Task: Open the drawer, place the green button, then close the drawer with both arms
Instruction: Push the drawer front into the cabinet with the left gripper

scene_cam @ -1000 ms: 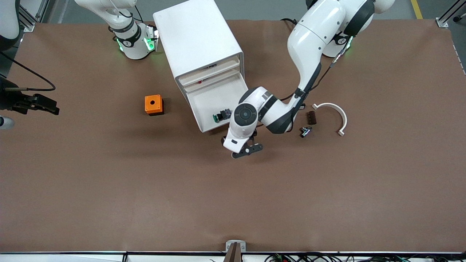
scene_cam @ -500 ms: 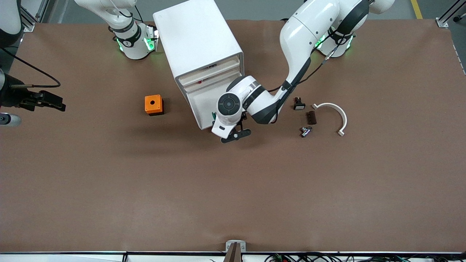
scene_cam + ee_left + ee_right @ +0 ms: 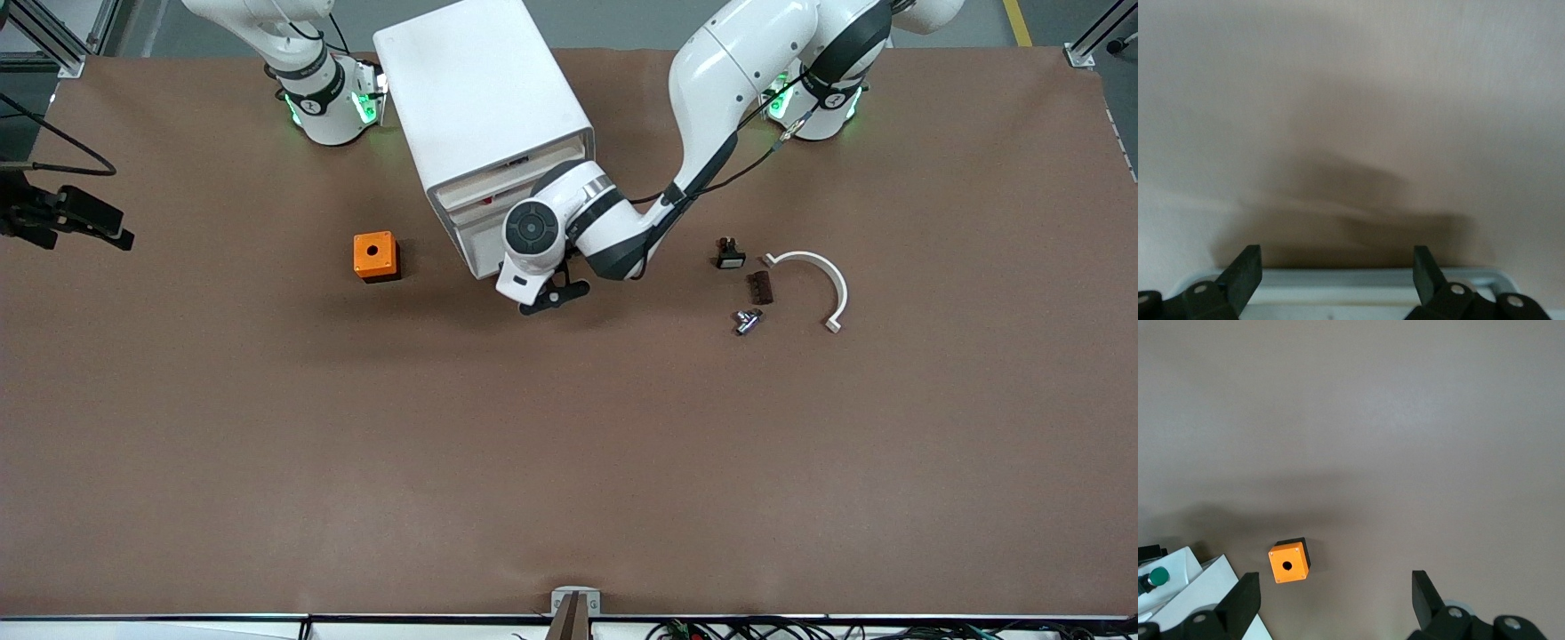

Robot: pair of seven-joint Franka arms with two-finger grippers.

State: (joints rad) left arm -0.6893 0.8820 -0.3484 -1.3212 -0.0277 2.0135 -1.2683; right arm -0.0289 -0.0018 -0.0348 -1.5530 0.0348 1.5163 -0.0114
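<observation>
White cabinet [image 3: 484, 98], orange box [image 3: 374, 255], green-capped button [image 3: 1158, 576], brown table [image 3: 569, 444].

Table [image 3: 267, 444] covered in matt brown, paper-like sheet, faint creases. Cabinet [image 3: 480, 98] smooth white plastic, slight sheen; drawer [image 3: 476, 249] same white plastic, its rim [image 3: 1371, 277] pale and smooth. Arms [image 3: 720, 80] glossy white shells with black matt joint bands. Left gripper [image 3: 553, 298] and right gripper [image 3: 84, 220] matt black plastic. Orange box [image 3: 375, 256] matt plastic. Button [image 3: 1158, 576] has a green cap, dull sheen. White arc piece [image 3: 822, 276] smooth plastic. Small fitting [image 3: 745, 321] shiny metal.
</observation>
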